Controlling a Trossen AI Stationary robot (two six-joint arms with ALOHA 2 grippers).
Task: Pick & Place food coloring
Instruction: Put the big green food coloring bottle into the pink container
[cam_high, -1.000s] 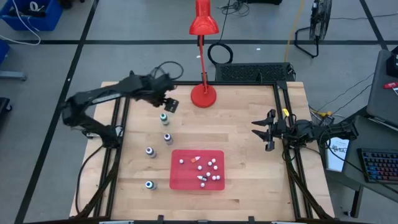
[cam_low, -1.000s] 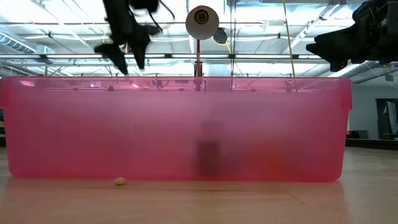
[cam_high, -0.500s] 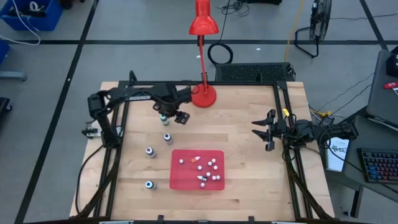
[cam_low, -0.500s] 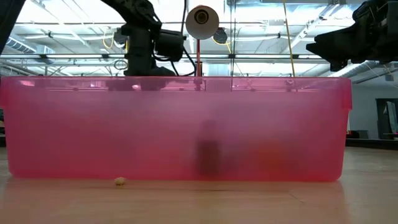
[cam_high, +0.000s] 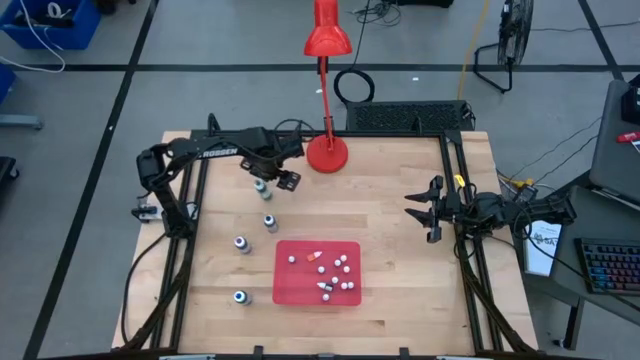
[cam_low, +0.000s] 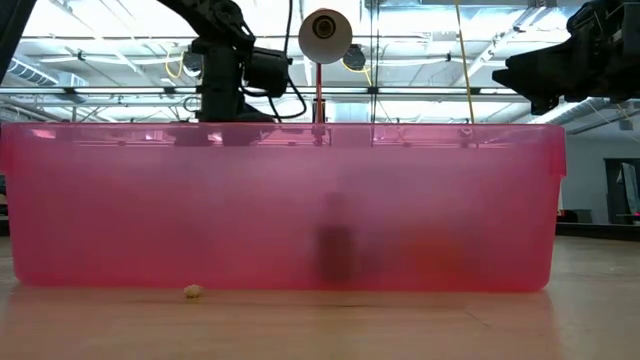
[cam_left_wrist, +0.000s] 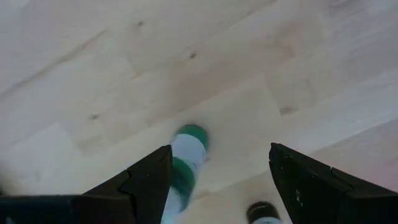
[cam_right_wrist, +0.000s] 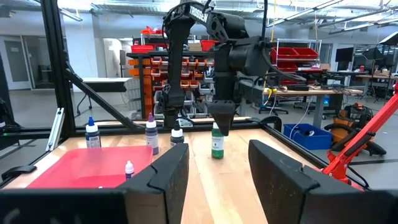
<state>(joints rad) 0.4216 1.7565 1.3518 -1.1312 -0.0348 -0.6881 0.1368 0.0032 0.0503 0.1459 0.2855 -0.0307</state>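
Several tiny food coloring bottles lie in the red tray (cam_high: 300, 285). Others stand upright on the wood: a green one (cam_high: 262, 186), and three more toward the near-left (cam_high: 268, 221), (cam_high: 241, 243), (cam_high: 240, 296). My left gripper (cam_high: 272, 181) points down, open, just above the green bottle (cam_left_wrist: 186, 155), which shows between its fingers, closer to one finger. The right wrist view shows its tips (cam_right_wrist: 221, 121) just over the bottle's cap (cam_right_wrist: 216, 129). My right gripper (cam_high: 418, 215) waits open near the table's right edge.
The red desk lamp's base (cam_high: 327, 155) stands just right of my left gripper, with its pole rising above it. In the low view the pink tray wall (cam_low: 280, 205) hides the bottles. Bare wood lies between the tray and my right gripper.
My left arm swung toward the lamp, tipped its gripper to point down and lowered it over the green bottle, then eased back slightly toward the left. The bottles and the tray have stayed in place.
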